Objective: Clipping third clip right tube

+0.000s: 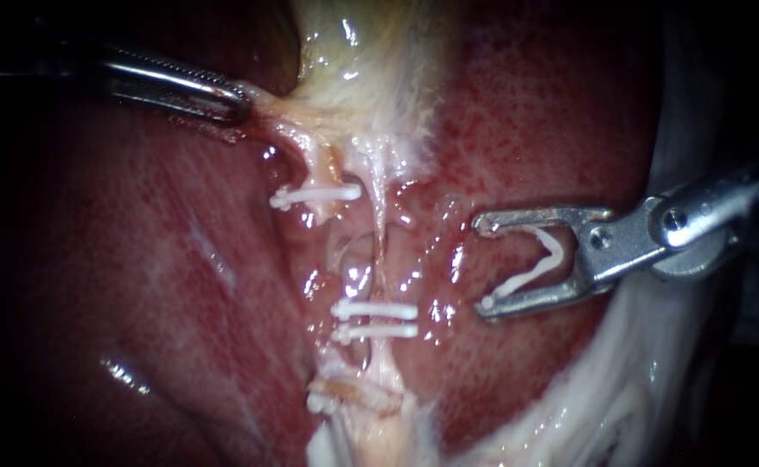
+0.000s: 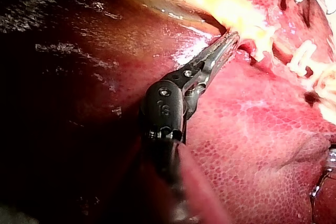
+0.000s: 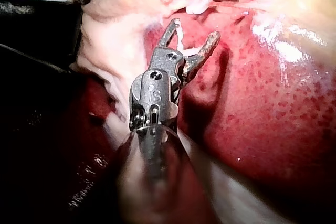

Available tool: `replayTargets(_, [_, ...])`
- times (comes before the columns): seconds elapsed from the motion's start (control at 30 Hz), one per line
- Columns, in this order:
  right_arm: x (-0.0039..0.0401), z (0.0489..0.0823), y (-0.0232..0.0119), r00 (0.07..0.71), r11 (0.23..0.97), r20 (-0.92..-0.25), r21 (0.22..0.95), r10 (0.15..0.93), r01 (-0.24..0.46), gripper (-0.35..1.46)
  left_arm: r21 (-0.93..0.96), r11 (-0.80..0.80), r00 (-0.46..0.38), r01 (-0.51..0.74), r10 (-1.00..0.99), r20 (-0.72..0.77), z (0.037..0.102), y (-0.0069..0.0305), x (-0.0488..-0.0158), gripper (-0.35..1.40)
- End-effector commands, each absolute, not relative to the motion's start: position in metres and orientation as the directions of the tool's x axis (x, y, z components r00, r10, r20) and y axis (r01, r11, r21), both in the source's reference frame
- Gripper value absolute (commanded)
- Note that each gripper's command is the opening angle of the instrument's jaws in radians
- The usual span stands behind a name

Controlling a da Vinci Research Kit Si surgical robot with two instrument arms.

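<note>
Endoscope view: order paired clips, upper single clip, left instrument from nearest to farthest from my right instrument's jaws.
1. paired clips, just lower-left of the right instrument.
2. upper single clip, farther up-left.
3. left instrument, gripping tissue, far upper left.

An operating set-up for surgery, seen from right up against the tissue: wet, mottled red liver (image 1: pixel 137 285) fills all three views, with the pale yellow gallbladder (image 1: pixel 353 52) at its upper edge in the endoscope view. Two slender steel instruments reach in, the left instrument (image 1: pixel 239 104) clamped on the gallbladder's fringe, the right instrument (image 1: pixel 483 264) carrying an open clip (image 1: pixel 535 259) (white, V-shaped). More white clips (image 1: pixel 375 310) sit across thin tubes (image 1: pixel 382 259). Darkness rings the lit tissue.
</note>
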State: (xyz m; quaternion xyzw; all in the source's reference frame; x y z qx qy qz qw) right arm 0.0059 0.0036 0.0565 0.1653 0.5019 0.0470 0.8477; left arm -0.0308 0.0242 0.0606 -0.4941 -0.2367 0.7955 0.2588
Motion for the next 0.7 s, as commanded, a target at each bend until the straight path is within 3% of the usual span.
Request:
replayTargets(0.03, [0.0059,0.0564,0.0036,0.491,0.941,-0.836,0.328,0.246,0.085,0.5,-0.633,-0.754,-0.378,-0.178,0.646,-0.663,0.0604,0.0242,-0.0308,-0.35])
replayTargets(0.53, [0.0061,0.0557,0.0038,0.464,0.938,-0.847,0.335,0.258,0.089,0.5,-0.627,-0.757,-0.348,-0.182,0.646,-0.679,0.0526,0.0264,-0.0275,-0.35])
replayTargets(0.7, [0.0072,0.0552,0.0041,0.421,0.926,-0.857,0.366,0.297,0.093,0.5,-0.625,-0.759,-0.348,-0.183,0.645,-0.68,0.0528,0.0262,-0.0276,-0.35])
